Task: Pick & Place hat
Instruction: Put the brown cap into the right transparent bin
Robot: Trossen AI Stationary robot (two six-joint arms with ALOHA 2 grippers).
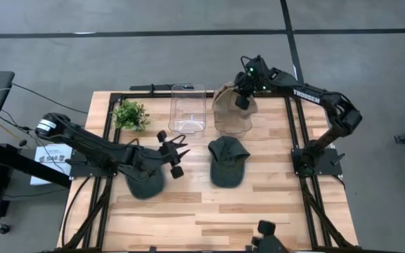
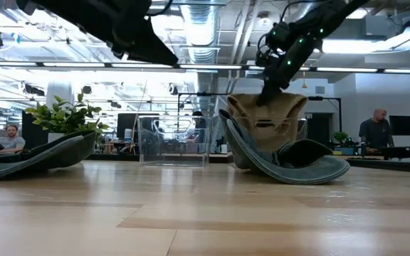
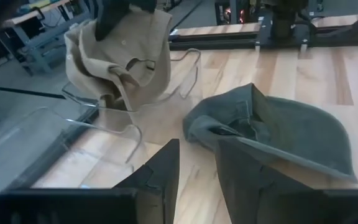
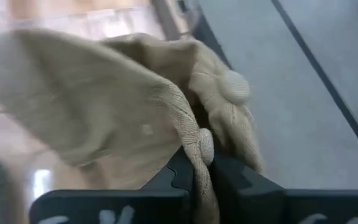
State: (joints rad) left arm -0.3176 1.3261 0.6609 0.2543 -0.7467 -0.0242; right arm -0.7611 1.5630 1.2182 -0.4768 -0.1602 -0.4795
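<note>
A tan hat [image 1: 229, 107] hangs from my right gripper [image 1: 243, 100], which is shut on it above the right-hand clear container [image 1: 235, 128]; the hat's lower part dips inside the container's walls [image 3: 114, 93]. A dark green cap [image 1: 228, 160] lies on the table's middle, resting on its brim and crown [image 2: 294, 163]. A second dark green hat [image 1: 145, 183] lies under my left arm. My left gripper [image 1: 174, 152] hovers open to the left of the middle cap [image 3: 278, 134], touching nothing. My right gripper pinches a rolled edge of the tan hat [image 4: 201, 149] between its two fingers, close to the crown button [image 4: 235, 87]. The fingers come from above, pointing down [image 2: 270, 84]. The hat hangs slack below them, crumpled, with its lower part inside the clear container.
A second clear container [image 1: 188, 109] stands left of the first, by the table's far edge. A small green plant [image 1: 130, 114] sits at the far left. Black frame rails [image 1: 297, 126] run along the table's sides. Bare wood [image 1: 259, 211] lies toward the near edge.
</note>
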